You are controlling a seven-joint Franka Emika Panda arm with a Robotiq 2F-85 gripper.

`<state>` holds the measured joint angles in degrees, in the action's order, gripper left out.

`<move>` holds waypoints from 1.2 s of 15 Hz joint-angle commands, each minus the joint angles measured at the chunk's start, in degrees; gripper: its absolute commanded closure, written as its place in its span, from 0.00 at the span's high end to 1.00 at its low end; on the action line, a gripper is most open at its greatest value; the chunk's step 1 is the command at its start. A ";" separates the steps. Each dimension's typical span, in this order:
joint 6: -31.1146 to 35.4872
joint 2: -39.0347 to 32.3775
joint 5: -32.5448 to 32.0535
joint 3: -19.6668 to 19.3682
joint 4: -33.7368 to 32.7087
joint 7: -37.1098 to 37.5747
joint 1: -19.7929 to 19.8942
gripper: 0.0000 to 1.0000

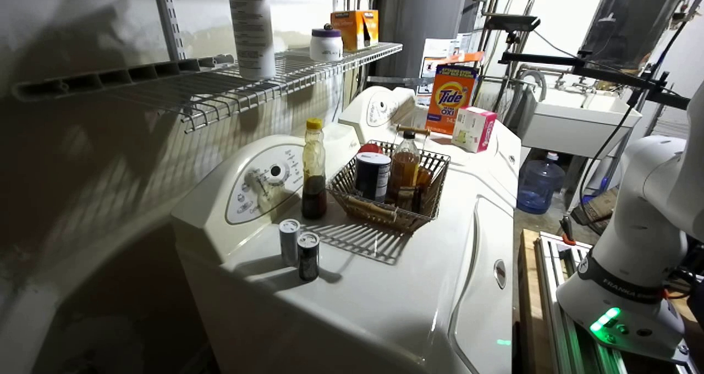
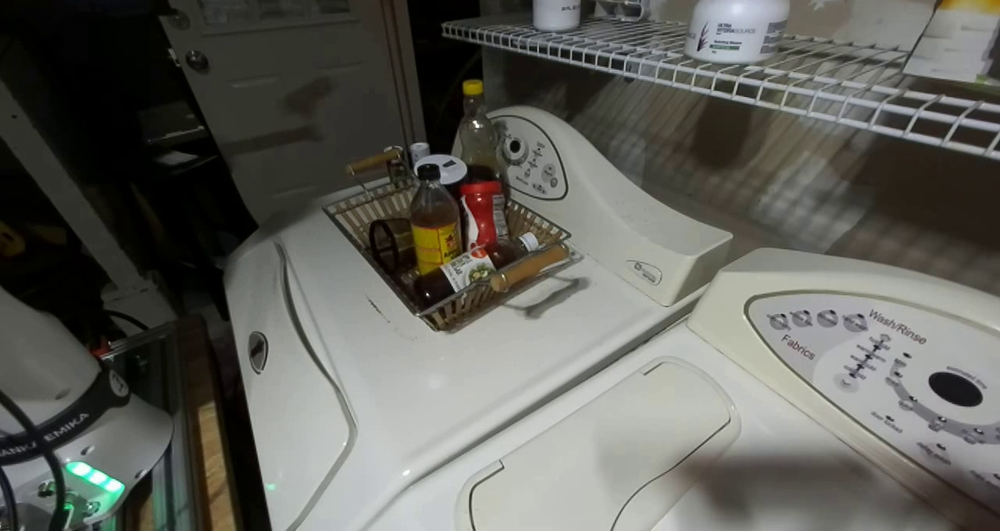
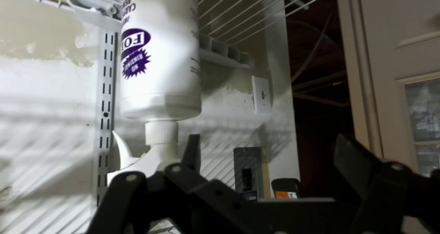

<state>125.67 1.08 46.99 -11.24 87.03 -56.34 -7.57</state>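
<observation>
A: Is anything being gripped?
B: No; gripper (image 3: 270,155) is being held wide, 2 fingers (image 3: 191,153) apart.
A: Why is the nearby spray bottle (image 3: 161,65) standing upright?
B: Base is being supported by the wire shelf (image 2: 672,82).

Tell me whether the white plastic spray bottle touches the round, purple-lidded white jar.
Apart. In both exterior views, a plain gap, where the white wire shelf shows, separates the white spray bottle from the purple-lidded jar.

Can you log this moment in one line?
Black two-fingered hand: open, empty | nearest: white plastic spray bottle, upright on white wire shelf | contact: unclear
</observation>
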 commanded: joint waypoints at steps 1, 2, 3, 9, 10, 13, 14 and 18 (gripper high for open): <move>-4.18 6.78 -6.80 4.34 5.60 6.04 3.90 1.00; -4.86 8.09 -8.48 4.94 6.48 7.19 4.38 1.00; -5.65 9.24 -10.11 5.41 7.18 8.20 4.71 1.00; -7.27 16.21 -23.43 7.28 13.11 15.38 4.90 1.00; -6.83 17.29 -24.85 7.49 14.20 16.08 4.76 1.00; -6.00 20.47 -29.23 8.20 17.25 17.33 4.56 1.00; -6.96 16.85 -26.11 6.54 13.36 15.69 3.34 1.00; -6.89 19.23 -28.07 6.73 15.54 16.31 3.09 1.00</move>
<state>118.81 20.40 19.48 -3.57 102.78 -40.41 -3.25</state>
